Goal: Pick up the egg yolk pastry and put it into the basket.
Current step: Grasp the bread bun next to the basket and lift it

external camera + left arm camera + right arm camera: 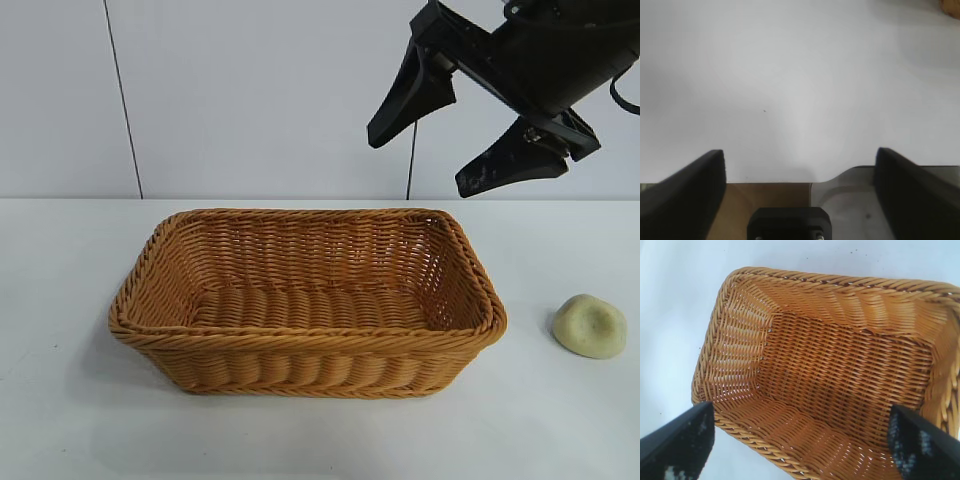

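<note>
The pale yellow-green egg yolk pastry lies on the white table to the right of the orange-brown wicker basket, apart from it. My right gripper hangs high above the basket's right rear corner, open with nothing between its black fingers. Its wrist view looks down into the basket, which holds nothing; the pastry is out of that view. My left gripper is open over bare table, outside the exterior view, with only a sliver of the basket at one corner.
A white table stretches on every side of the basket, backed by a pale wall with a dark vertical seam. Under the left gripper, a table edge and a grey mount show.
</note>
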Controlling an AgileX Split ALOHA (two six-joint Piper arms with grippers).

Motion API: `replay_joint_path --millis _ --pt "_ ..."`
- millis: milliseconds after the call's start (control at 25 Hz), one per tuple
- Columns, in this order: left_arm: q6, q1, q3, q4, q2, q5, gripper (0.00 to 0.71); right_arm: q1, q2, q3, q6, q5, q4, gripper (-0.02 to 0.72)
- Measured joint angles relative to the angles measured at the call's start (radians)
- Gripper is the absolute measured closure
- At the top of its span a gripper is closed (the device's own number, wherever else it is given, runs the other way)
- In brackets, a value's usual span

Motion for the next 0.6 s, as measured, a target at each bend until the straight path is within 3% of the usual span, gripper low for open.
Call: replay_joint_path --millis 280,600 --pt "0.000 0.000 0.172 -0.001 -0.343 -0.085 0.123 0.000 0.000 0.000 0.000 0.000 0.000 0.034" --pt "0.000 0.000 0.177 -0.009 -0.593 -0.090 0.123 0.000 0.000 0.000 0.012 0.004 -0.037 0.034"
